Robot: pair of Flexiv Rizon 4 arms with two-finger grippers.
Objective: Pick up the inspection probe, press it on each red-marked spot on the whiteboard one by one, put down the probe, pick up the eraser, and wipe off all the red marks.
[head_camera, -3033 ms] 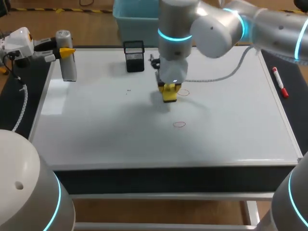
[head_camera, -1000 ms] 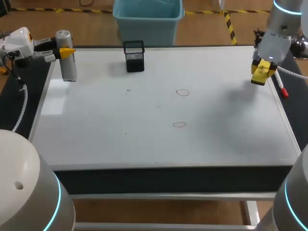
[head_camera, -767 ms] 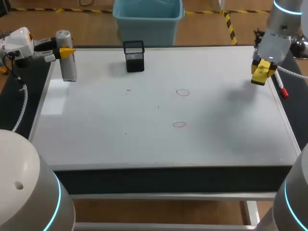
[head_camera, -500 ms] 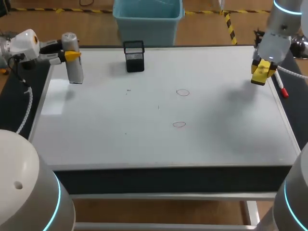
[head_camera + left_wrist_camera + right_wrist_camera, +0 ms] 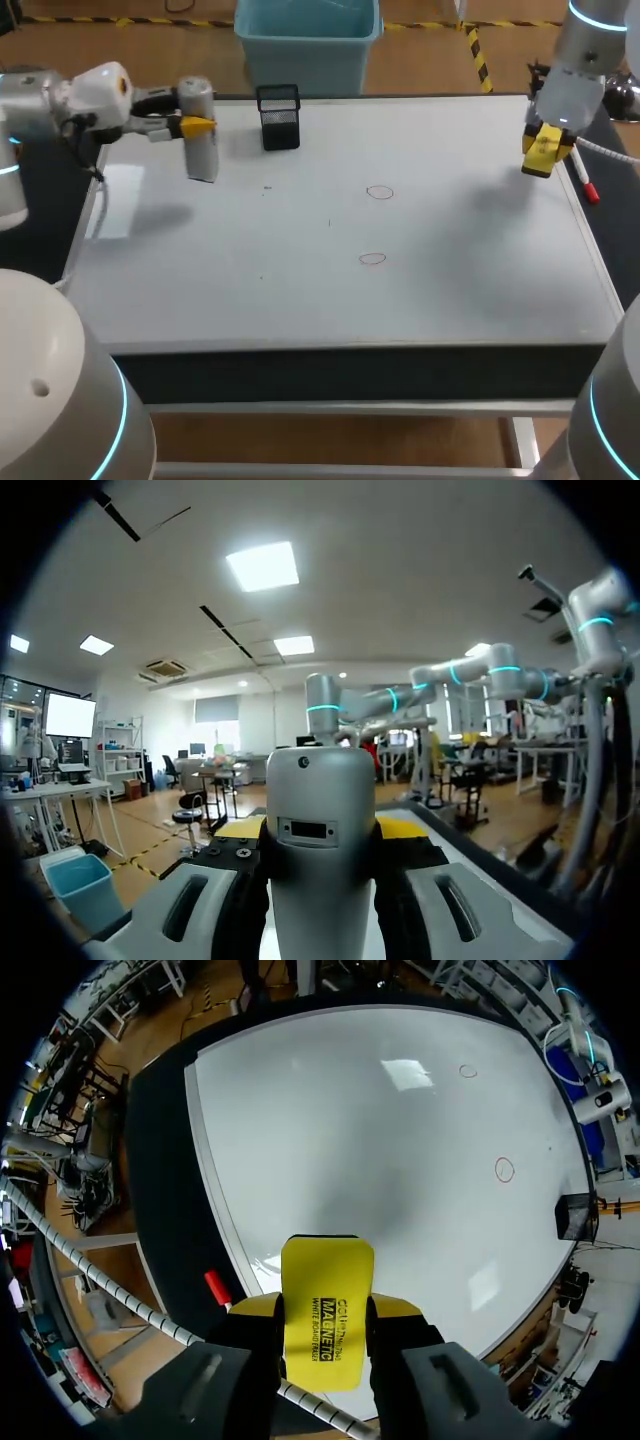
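The grey cylindrical probe [image 5: 203, 142] hangs upright over the far left of the whiteboard [image 5: 300, 290], with my left gripper [image 5: 195, 126] shut on it. In the left wrist view the probe [image 5: 320, 860] fills the gap between the fingers of the left gripper [image 5: 320, 830]. My right gripper [image 5: 542, 150] is above the board's far right edge, shut on the yellow eraser [image 5: 541, 154]. The eraser [image 5: 327, 1310] sits in the right gripper [image 5: 325, 1305]. Two small red rings, one [image 5: 379, 192] and another [image 5: 372, 258], are drawn near the board's middle.
A black mesh holder [image 5: 279, 117] stands at the back of the board, right of the probe. A red marker [image 5: 583, 175] lies on the dark strip just right of the board, close under the right gripper. The same marker [image 5: 217, 1285] shows beside the eraser.
My left arm has carried the probe rightwards from the table's left edge to above the board. Three seconds ago the right gripper held the eraser at the board's middle; over the last second it stays still.
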